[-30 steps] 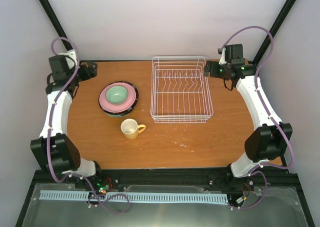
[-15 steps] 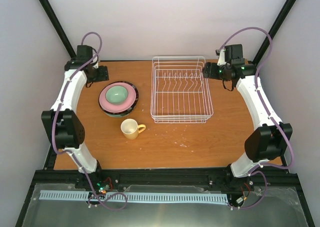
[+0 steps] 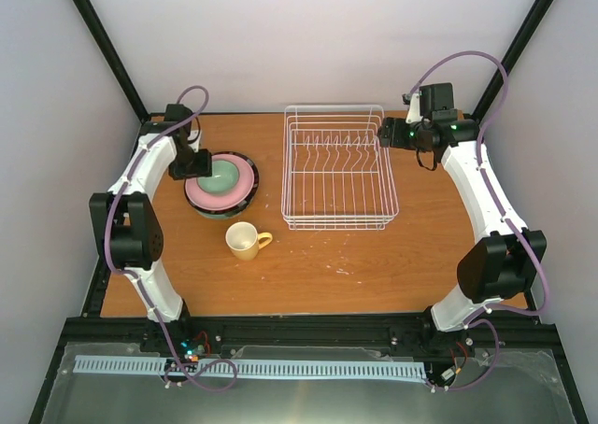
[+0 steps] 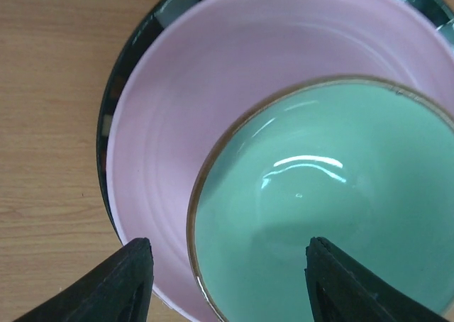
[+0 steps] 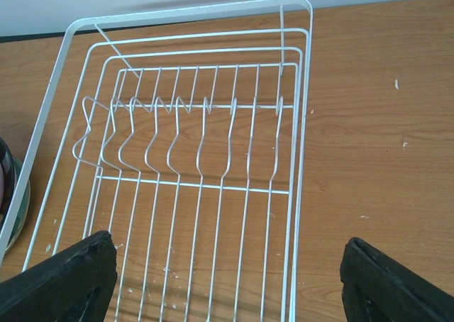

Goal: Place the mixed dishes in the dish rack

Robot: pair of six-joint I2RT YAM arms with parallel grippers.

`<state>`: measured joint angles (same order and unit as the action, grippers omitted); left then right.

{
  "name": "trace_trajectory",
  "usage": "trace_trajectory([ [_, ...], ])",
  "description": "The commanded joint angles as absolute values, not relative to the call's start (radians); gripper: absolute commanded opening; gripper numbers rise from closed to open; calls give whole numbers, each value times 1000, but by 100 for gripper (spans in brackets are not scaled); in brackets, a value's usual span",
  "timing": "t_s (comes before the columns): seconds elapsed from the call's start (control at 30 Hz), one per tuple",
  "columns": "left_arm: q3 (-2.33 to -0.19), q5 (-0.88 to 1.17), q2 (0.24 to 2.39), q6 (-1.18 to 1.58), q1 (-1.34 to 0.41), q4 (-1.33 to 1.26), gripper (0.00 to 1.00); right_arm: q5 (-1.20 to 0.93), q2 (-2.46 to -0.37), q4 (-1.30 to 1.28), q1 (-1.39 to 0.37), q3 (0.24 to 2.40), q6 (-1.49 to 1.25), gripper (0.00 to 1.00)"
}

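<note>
The mint green bowl (image 3: 222,175) sits on the pink plate (image 3: 243,187), which lies on the dark-rimmed plate (image 3: 250,162), left of the white wire dish rack (image 3: 338,167). I cannot make out a teal plate. The pale yellow mug (image 3: 244,241) stands upright in front of the stack. My left gripper (image 3: 193,165) is open above the stack's left side. In the left wrist view it (image 4: 230,283) straddles the bowl's (image 4: 333,208) rim, over the pink plate (image 4: 213,88) and the dark rim (image 4: 115,102). My right gripper (image 3: 385,132) is open and empty at the rack's far right corner, seen above the rack (image 5: 198,145) in the right wrist view (image 5: 227,279).
The rack holds no dishes; its row of upright prongs (image 5: 177,134) runs across its far half. Black frame posts (image 3: 103,41) stand at the back corners. Small white specks lie on the wooden table (image 3: 318,265) in front of the rack.
My left arm has swung from the far left corner rightward and now hovers over the left side of the plate stack. The right arm and the dishes have not moved.
</note>
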<state>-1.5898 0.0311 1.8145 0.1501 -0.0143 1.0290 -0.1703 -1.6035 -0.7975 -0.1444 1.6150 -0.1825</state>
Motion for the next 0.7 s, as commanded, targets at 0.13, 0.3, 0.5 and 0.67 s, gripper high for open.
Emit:
trace_trajectory([
  [0.13, -1486, 45, 1786, 131, -20, 984, 54, -164, -1602, -813, -144, 1627, -168, 85],
  [0.3, -1426, 79, 1794, 116, -20, 936, 45, -157, -1595, -820, -145, 1626, -167, 85],
  [0.5, -1408, 94, 1803, 102, -20, 912, 33, -148, -1581, -824, -144, 1617, -173, 85],
  [0.67, -1406, 99, 1813, 81, -20, 904, 19, -149, -1568, -820, -145, 1600, -182, 85],
])
